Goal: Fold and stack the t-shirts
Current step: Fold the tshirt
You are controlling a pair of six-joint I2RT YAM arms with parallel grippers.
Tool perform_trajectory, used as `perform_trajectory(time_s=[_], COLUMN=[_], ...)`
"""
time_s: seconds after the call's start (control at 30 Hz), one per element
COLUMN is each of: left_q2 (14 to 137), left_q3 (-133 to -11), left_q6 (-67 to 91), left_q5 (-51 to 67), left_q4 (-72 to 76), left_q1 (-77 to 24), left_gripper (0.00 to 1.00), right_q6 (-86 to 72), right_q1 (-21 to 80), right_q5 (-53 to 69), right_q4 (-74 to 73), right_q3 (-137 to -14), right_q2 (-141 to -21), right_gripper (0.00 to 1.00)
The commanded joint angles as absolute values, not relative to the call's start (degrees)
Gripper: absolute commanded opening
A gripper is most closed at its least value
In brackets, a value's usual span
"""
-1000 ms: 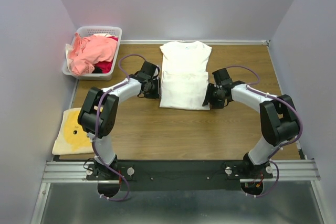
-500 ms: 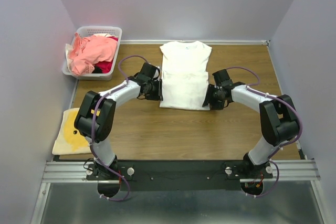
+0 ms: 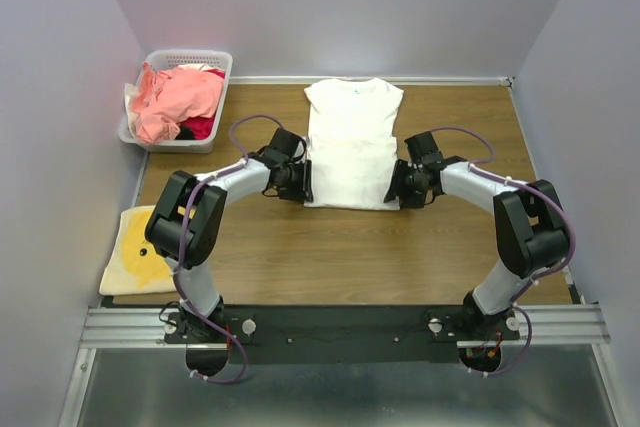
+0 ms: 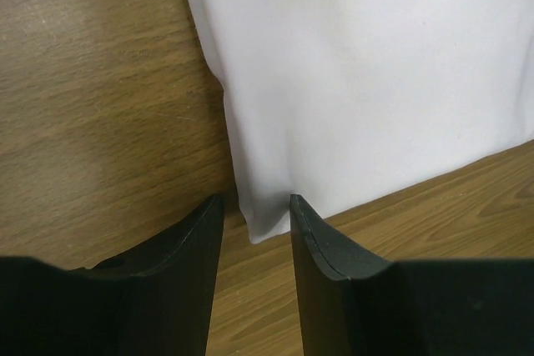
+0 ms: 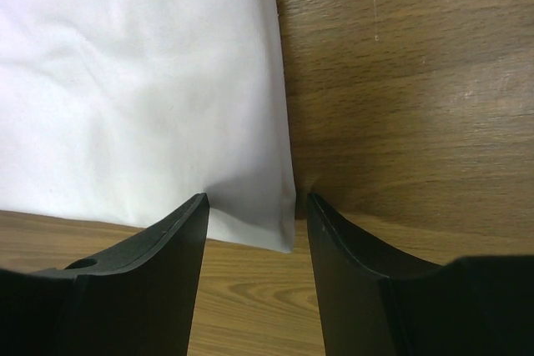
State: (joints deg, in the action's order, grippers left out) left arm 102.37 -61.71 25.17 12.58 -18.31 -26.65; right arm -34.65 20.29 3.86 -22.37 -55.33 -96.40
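At the near hem of the white t-shirt [image 3: 352, 142], poised with the left gripper [image 4: 254, 202] spread either side of its near-left corner and the right gripper [image 5: 257, 199] spread likewise at its near-right corner, neither pinching cloth. Laid flat mid-surface [image 3: 330, 247], sides seemingly folded in, end-to-end fold judged next. Far left of that shirt, heaped unfolded in a basket [image 3: 190, 55]: salmon-pink t-shirts [image 3: 180, 97] over a red t-shirt [image 3: 200, 128]. Near left of it, a folded yellow cloth [image 3: 135, 252], possibly the stack's start. Judged early going, with most folding left.
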Motion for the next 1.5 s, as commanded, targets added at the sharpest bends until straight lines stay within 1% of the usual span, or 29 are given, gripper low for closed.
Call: perform_trajectory(time_s=[0.0,0.07,0.17,0.2,0.27,0.3,0.33,0.37,0.4,0.43,0.7,0.9,1.2,1.33,1.47], left_q2=[105.03,105.38,106.35,106.52,106.61,106.7,106.61,106.44,106.0,105.65,98.54,93.0,80.61,73.41,67.6], left_q3=[-62.58,-62.75,-63.1,-63.02,-62.75,-62.58,-62.23,-61.97,-61.61,-60.92,-55.9,-52.04,-45.88,-44.65,-45.96], left_q6=[25.75,25.75,25.84,25.93,26.01,26.02,25.93,25.93,25.84,25.75,25.58,26.54,35.06,39.28,42.36], left_q5=[13.8,14.24,14.76,14.94,15.03,15.29,15.64,15.82,16.26,16.35,14.94,11.7,9.14,8.88,7.39], left_q4=[-16.7,-16.44,-16.44,-16.35,-16.17,-16.17,-16.17,-16.08,-15.91,-16.0,-17.48,-21.26,-26.53,-29.61,-33.13], left_q1=[-26.89,-26.89,-26.89,-26.98,-26.98,-26.98,-26.98,-26.98,-26.98,-26.98,-27.77,-31.28,-39.45,-41.22,-41.75], left_gripper=[0.47,0.47,0.46,0.45,0.4,0.36,0.21,0.14,0.06,0.0,0.0,0.0,0.0,0.0,0.0], right_q6=[-34.63,-34.63,-34.63,-34.72,-34.8,-34.8,-34.72,-34.72,-34.98,-34.89,-34.98,-34.37,-35.07,-35.51,-36.04], right_q1=[20.65,20.74,21.01,21.09,21.09,21.09,21.18,21.18,21.18,21.27,21.8,22.59,23.64,23.99,24.26], right_q5=[5.62,6.15,6.5,6.59,6.94,7.03,7.12,7.21,7.38,7.64,9.32,10.02,11.95,12.31,12.48], right_q4=[-22.06,-21.97,-21.8,-21.71,-21.71,-21.71,-21.71,-21.71,-21.8,-21.8,-23.37,-27.32,-35.23,-38.84,-41.83], right_q3=[-54.14,-54.14,-54.05,-54.05,-54.14,-54.14,-54.05,-53.88,-53.7,-53.44,-49.14,-45.44,-40.7,-40.34,-41.74], right_q2=[-99.4,-99.75,-100.63,-101.07,-101.34,-101.42,-101.43,-101.34,-101.16,-100.73,-94.49,-88.25,-74.46,-68.74,-64.34], right_gripper=[0.58,0.57,0.52,0.47,0.39,0.29,0.23,0.14,0.02,0.01,0.01,0.01,0.01,0.01,0.01])
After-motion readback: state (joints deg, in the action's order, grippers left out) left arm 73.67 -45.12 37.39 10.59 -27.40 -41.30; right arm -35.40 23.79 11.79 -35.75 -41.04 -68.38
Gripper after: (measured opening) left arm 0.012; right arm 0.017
